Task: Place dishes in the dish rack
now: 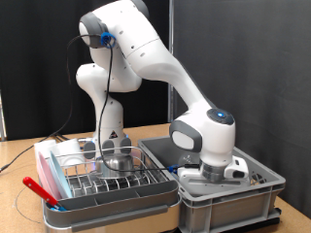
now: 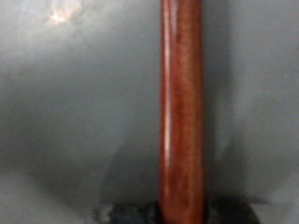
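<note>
Gripper [image 1: 212, 176] low inside grey crate [image 1: 260, 190], on the exterior view's right. Wrist view: red-brown handle [image 2: 182, 103] lengthwise between the fingers. Dish rack [image 1: 115, 182] lies toward the exterior view's left, beside crate.

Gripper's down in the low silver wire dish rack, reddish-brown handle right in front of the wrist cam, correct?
Not the rack. The exterior view shows the gripper down in the large grey crate, beside the low silver wire dish rack. The reddish-brown handle does fill the wrist view.
</note>
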Controlling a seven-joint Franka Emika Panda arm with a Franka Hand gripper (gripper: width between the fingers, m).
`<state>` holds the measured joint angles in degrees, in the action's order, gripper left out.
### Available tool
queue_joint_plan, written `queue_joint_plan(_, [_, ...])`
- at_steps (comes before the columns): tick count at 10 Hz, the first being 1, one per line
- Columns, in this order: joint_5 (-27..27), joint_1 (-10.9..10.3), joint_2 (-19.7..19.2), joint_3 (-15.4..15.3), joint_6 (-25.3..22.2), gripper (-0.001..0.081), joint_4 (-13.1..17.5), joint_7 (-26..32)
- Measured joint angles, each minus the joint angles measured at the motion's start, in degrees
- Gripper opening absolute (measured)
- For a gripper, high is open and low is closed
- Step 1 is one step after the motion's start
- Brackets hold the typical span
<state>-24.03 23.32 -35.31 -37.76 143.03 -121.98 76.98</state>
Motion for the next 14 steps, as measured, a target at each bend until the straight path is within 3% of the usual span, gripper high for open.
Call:
queue_joint_plan(2, [0.29,0.08,-0.05,-0.12,0.07,0.0100,0.08,0.01])
queue_joint_plan(4, [3.65,1.51,-0.70,-2.02,-0.06,0.0100,0.18,1.82])
queue_joint_plan(8, [15.85,11.36,-0.67,-13.88,-5.86,0.0100,0.19,12.72])
queue_joint_plan(14, [26.53,24.61,1.41,-27.94,-18.18,0.0100,2.93,17.87])
